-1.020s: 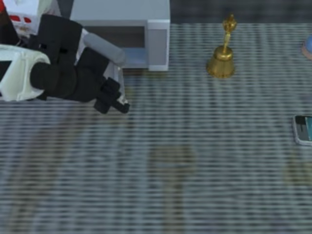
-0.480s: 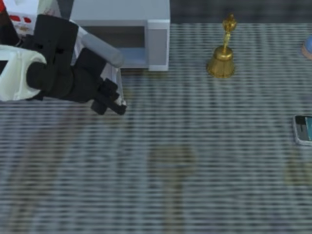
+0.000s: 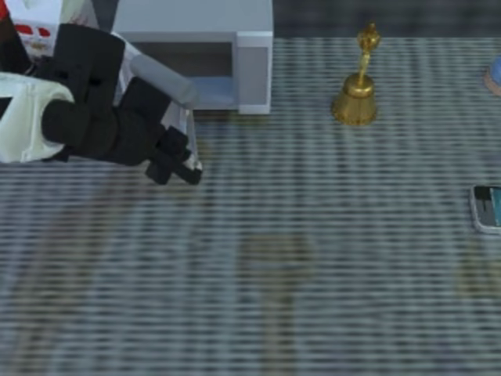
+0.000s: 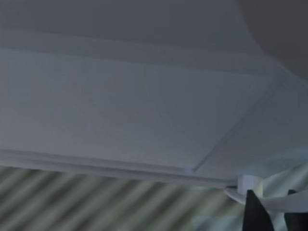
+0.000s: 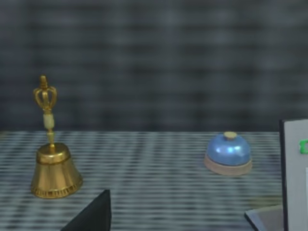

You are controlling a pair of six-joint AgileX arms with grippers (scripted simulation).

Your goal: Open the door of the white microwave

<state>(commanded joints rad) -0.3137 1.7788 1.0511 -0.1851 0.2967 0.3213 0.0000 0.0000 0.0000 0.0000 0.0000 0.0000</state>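
Observation:
The white microwave stands at the table's back left. Its door is swung out toward the front left, and the grey cavity shows behind it. My left gripper is shut on the door's handle at the door's free edge. In the left wrist view the door fills most of the frame, and the dark fingers clasp the white handle. My right gripper is parked off the top view, open, with one dark fingertip showing.
A gold hand bell stands right of the microwave, with a blue dome bell at the right edge. A phone lies at the right edge. A white carton with red print stands behind my left arm.
My left gripper has drawn slightly left with the handle, and the door has swung a little wider. Between half a second ago and now it has hardly moved.

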